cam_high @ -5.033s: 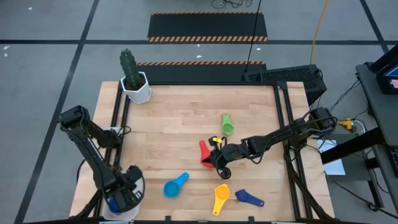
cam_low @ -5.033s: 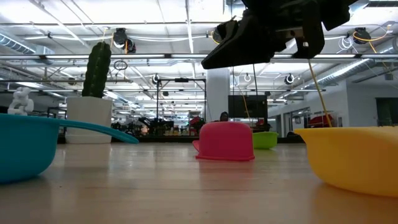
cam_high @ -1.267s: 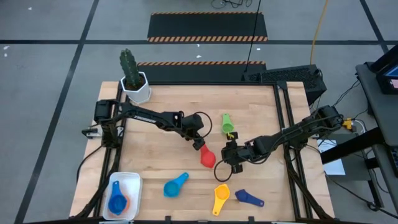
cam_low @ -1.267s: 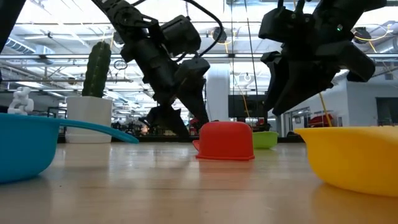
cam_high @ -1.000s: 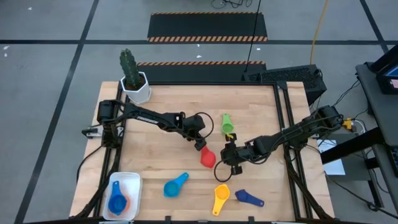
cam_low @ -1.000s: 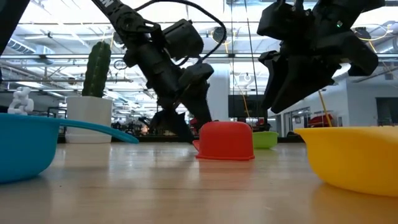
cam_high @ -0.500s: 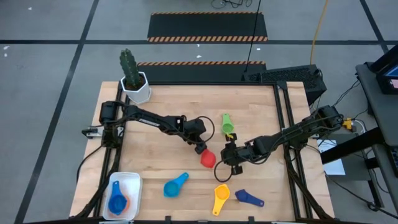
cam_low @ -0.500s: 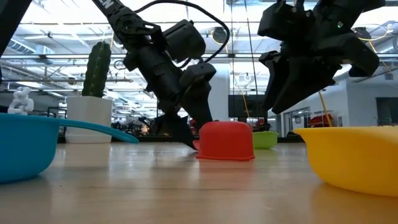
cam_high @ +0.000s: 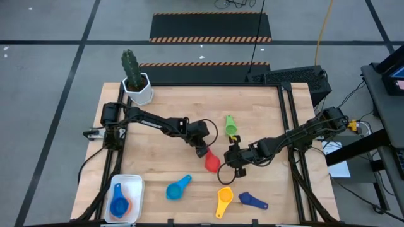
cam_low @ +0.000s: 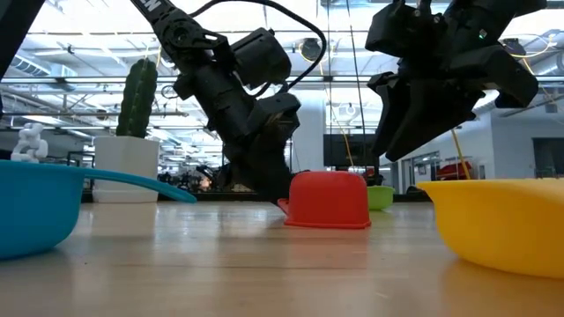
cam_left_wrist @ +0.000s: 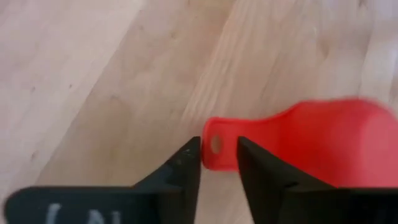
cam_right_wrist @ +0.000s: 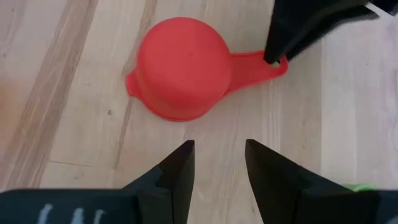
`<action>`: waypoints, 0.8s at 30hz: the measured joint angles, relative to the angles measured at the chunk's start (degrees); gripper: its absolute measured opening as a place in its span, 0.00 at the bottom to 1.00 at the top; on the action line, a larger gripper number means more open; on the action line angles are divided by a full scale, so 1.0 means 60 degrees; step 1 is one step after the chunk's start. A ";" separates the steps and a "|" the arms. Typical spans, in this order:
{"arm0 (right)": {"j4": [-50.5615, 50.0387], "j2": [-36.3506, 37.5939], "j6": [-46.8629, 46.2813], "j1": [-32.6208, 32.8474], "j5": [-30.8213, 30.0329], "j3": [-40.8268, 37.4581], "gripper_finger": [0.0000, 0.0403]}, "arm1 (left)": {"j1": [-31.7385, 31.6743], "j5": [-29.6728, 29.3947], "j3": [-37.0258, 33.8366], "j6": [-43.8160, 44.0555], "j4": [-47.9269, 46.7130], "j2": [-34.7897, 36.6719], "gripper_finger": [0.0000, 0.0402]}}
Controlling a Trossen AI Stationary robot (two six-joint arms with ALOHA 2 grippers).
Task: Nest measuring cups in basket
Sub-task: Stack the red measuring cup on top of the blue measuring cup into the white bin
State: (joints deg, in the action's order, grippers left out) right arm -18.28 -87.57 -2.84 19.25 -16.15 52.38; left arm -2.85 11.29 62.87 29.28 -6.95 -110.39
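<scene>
A red measuring cup [cam_high: 212, 162] stands mouth down, its rim on the wood near the table's middle. My left gripper [cam_high: 203, 151] reaches in from the left and is closing on the cup's handle. My right gripper [cam_high: 231, 165] hovers open just right of the cup, above the table, with nothing between its fingers [cam_right_wrist: 180, 168]. The white basket [cam_high: 134, 184] sits at the near left corner with a blue and an orange cup nested inside. Green [cam_high: 231, 126], light blue [cam_high: 178, 187], yellow [cam_high: 224, 202] and dark blue [cam_high: 253, 201] cups lie loose on the table. My left gripper is closing on the free end of the red cup's handle [cam_left_wrist: 217, 144] with its two fingers, one beyond its tip, the other over its flat face. The fingers slant down from the table's far left and run along the handle. The cup stays mouth down, its rim [cam_low: 328, 224] on the table.
A white hexagonal pot with a cactus [cam_high: 137, 82] stands at the far left corner. Black frame rails run along the table's left and right edges. Bare wood lies between the red cup and the basket, with the light blue cup beside that stretch.
My left gripper has sunk a little toward the red cup's handle and is closing on it. The cup has slid slightly along the table, still mouth down. My right gripper has shifted and partly opened, and is now still.
</scene>
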 joint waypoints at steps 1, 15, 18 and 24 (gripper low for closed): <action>-0.0004 0.0000 -0.0037 0.0000 0.0001 0.0000 0.34 | 0.0033 0.0001 0.0000 -0.0155 -0.0127 0.0000 0.21; 0.0534 0.0000 -0.0615 0.0063 -0.0400 0.0000 0.34 | 0.0306 -0.0066 -0.0004 -0.0788 0.0306 0.0095 0.02; 0.0907 0.0011 -0.1633 -0.0222 -0.1168 0.0004 0.35 | 0.0319 -0.0100 0.0000 -0.0970 0.0372 0.0291 0.02; 0.1312 0.0011 -0.2117 -0.0825 -0.0267 0.0004 0.42 | 0.0579 -0.0841 0.0000 -0.1976 0.0236 0.0959 0.01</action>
State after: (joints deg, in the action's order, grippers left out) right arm -10.41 -87.50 -15.54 14.29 -17.75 52.40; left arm 0.62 6.25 62.87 17.42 -5.54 -104.63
